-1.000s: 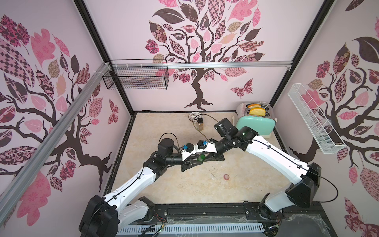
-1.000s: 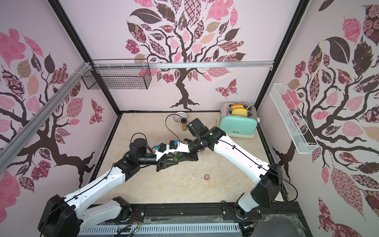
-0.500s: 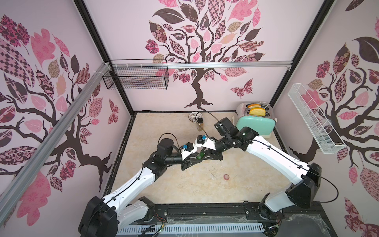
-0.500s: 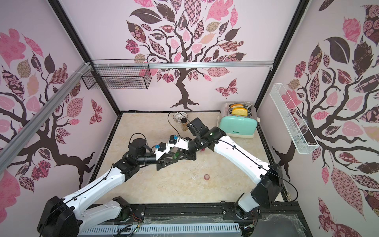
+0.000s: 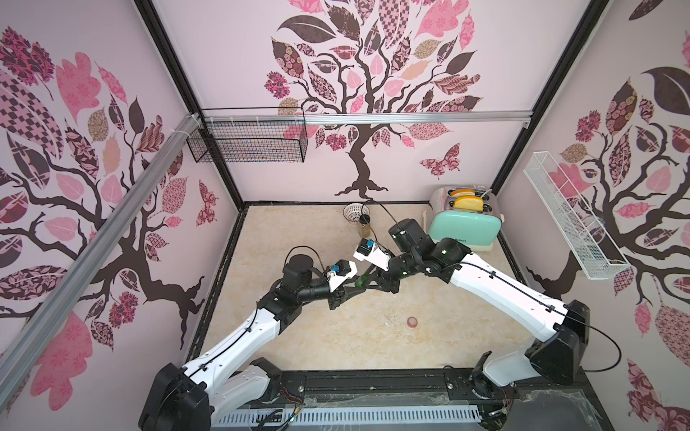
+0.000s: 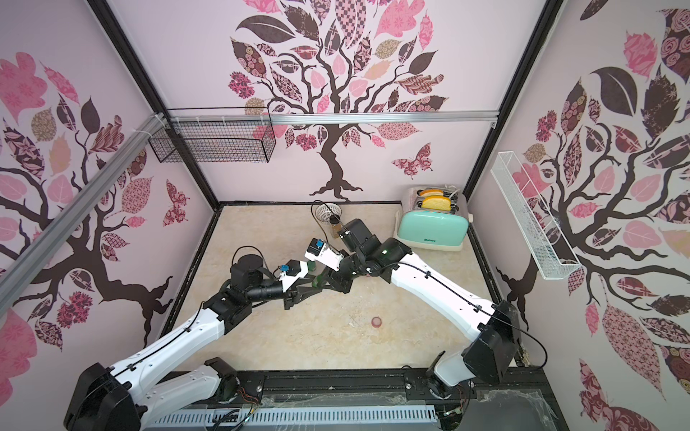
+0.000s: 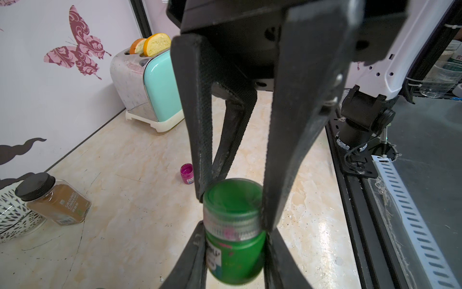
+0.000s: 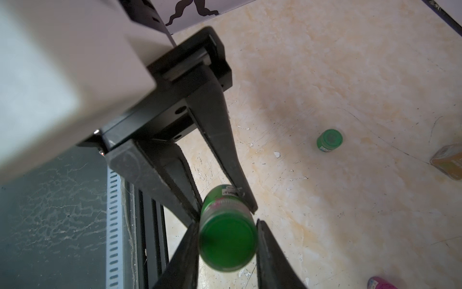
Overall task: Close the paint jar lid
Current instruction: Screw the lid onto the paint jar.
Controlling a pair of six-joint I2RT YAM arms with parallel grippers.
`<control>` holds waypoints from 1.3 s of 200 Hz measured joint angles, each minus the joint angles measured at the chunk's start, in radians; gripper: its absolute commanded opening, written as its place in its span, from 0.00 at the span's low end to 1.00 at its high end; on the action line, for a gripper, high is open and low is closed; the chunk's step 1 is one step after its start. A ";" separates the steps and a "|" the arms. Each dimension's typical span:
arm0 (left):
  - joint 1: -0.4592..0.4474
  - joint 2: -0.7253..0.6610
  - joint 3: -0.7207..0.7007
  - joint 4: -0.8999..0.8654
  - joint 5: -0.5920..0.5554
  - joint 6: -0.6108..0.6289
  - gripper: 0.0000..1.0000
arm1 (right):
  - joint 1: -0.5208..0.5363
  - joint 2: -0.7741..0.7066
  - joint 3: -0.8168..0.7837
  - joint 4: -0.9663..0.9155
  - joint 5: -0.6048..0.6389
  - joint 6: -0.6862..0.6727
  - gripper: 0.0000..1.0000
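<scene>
My left gripper (image 7: 235, 235) is pinched on the body of the green paint jar (image 7: 235, 260), one finger on each side, just below the neck. My right gripper (image 8: 227, 225) meets it head-on and is pinched on the green lid (image 7: 231, 197). The jar hangs in the air between the two sets of fingers, lying roughly on its side above the middle of the marble-patterned table (image 5: 298, 239), a little to the left of the mint toaster (image 5: 465, 229). The lid looks seated squarely on the neck, with a pale ribbed band showing between the lid top and the jar body. I can't tell how far it is threaded. I judge I'm in the tightening step. The next move calls for rolling the right wrist about the jar's axis while the left holds firm, with both grippers kept in line so the thread doesn't cross. On the table below are a magenta paint jar (image 7: 187, 173), a second green jar (image 8: 329, 140) and a ground cinnamon jar (image 7: 53, 197) at the far side, all well clear.
</scene>
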 measured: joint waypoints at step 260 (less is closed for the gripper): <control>0.002 -0.021 -0.039 -0.054 -0.049 0.004 0.16 | 0.131 0.049 0.029 -0.019 0.264 1.084 0.32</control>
